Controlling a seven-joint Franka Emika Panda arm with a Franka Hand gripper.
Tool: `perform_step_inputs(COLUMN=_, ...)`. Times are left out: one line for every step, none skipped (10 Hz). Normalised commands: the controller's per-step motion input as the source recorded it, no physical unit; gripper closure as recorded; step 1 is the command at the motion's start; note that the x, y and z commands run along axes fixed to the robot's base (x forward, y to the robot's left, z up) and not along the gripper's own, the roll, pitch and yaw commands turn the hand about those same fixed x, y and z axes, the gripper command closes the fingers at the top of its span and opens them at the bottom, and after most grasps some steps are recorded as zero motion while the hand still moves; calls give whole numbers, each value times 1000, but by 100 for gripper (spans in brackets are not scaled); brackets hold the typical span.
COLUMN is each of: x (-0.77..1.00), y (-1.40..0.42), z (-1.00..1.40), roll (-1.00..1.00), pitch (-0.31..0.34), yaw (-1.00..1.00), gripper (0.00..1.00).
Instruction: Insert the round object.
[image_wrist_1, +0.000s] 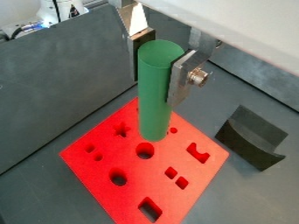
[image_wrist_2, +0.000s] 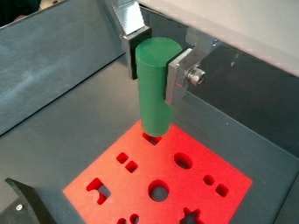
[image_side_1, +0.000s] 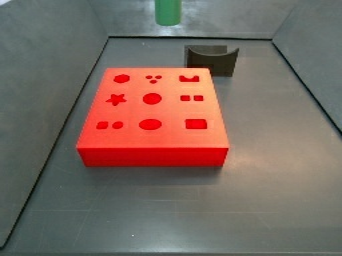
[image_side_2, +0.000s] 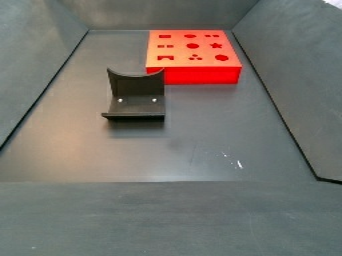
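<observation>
Pincer (image_wrist_1: 160, 52) clamped on the green peg (image_wrist_1: 156, 87), held upright high over the red block (image_wrist_1: 146, 166); only the peg's lower end (image_side_1: 167, 12) visible at a side view's top edge. Dark notched block (image_side_1: 211, 58) near the red block's far corner, apart from it. Dark grey bench (image_side_2: 187, 150), walled.

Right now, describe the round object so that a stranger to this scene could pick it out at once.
Start at the red block on the dark floor, its top cut with shaped holes. Above it, the gripper is shut on the green peg, held upright in both wrist views. It is the only green thing: a smooth, slim cylinder, unlike the dark grey block with its curved notch.
</observation>
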Motion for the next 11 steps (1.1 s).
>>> perform_step_inputs(x=97, y=286, z=-177, roll=-154, pitch=-37, yaw=-297, gripper=100)
perform_step_inputs(x=106, y=386, z=-277, roll=-367, pitch=-131, yaw=-351, gripper=100)
perform_step_inputs(x=37, y=317, z=-269, roll=-387, pitch=-164, yaw=-397, gripper=100)
perform_step_inputs(x=0, y=289, z=-303, roll=-376, pitch=-144, yaw=-417, gripper=100)
perform_step_inputs(x=-340, y=183, z=-651, roll=-204, pitch=-116, yaw=-371, gripper=100)
perform_step_inputs(x=-720, y=149, z=-597, roll=-17, pitch=-64, yaw=-186, gripper=100)
perform_step_inputs(x=-717, y=143, z=-591, roll=0, pitch=-84, yaw=0, gripper=100)
perform_step_inputs(x=-374, y=46, z=-477, roll=61, pitch=-91, yaw=0, gripper=100)
perform_step_inputs(x=-40, y=57, z=-449, roll=14, pitch=-106, yaw=60, gripper=100)
perform_step_inputs(x=40, y=29, z=-431, roll=19, pitch=-101, yaw=157, gripper=100)
perform_step_inputs(x=171, y=77, z=-431, roll=24, pitch=-89, yaw=223, gripper=100)
